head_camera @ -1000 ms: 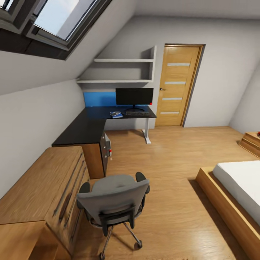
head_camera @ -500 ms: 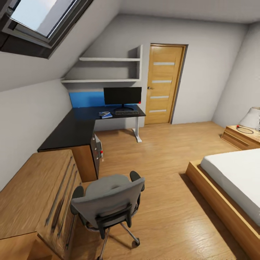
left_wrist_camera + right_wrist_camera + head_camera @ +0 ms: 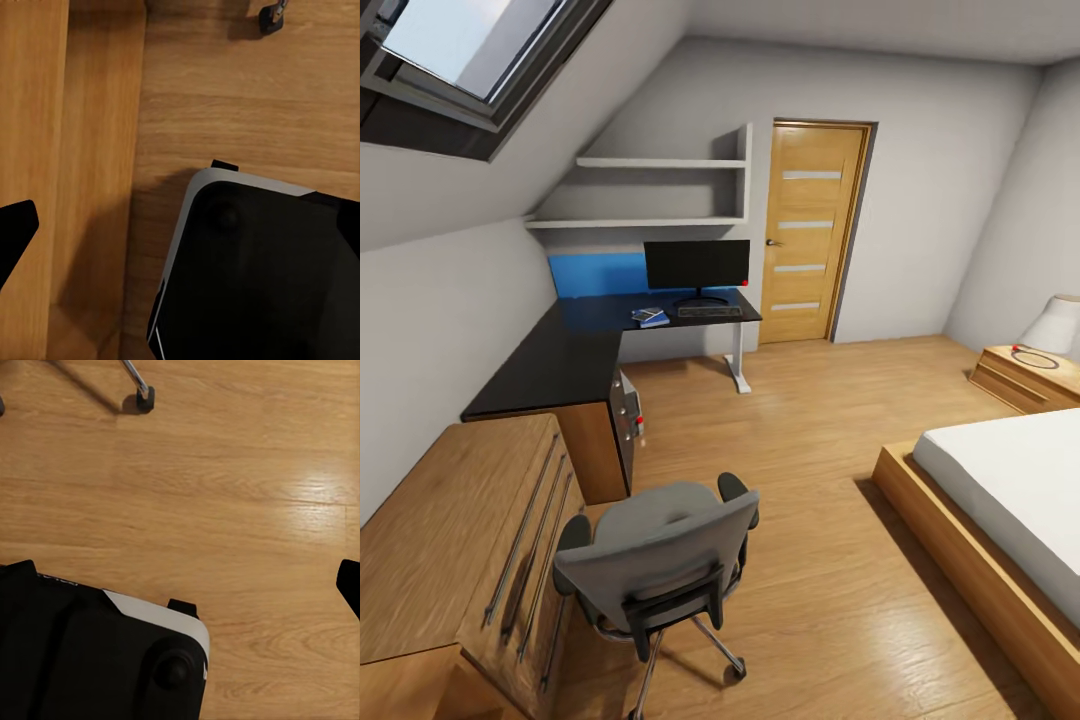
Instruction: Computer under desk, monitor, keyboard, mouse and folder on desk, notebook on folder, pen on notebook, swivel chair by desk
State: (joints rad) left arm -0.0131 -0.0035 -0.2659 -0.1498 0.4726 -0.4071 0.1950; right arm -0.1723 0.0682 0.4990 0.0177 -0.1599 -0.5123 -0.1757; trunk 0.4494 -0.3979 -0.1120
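Swivel chair [image 3: 660, 560] is the nearest of the task's things in the head view, standing on the wooden floor [image 3: 810, 480] with its grey back toward the camera, just beside a wooden dresser [image 3: 450, 540] and well apart from the far end of the tabletop [image 3: 575, 355].

Of the left claw, a dark fingertip [image 3: 15, 232] juts in at the edge of the left wrist view, over the wooden furniture beside the robot's black base [image 3: 255, 277]; whether it is released or clenched I cannot tell. Of the right claw, a dark tip [image 3: 349, 585] shows at the edge of the right wrist view, and its state cannot be told either. A chair caster [image 3: 145, 397] rests on the floor in that view.

Farther out, the L-shaped black tabletop carries the monitor [image 3: 697, 266], upright near a blue wall panel [image 3: 595, 272]. The keyboard [image 3: 710, 311] lies just in front of it, and a small blue item [image 3: 651, 317], too small to identify, lies beside the keyboard. A door [image 3: 812, 232] stands beyond, and a bed [image 3: 1010, 500] lies to the right.
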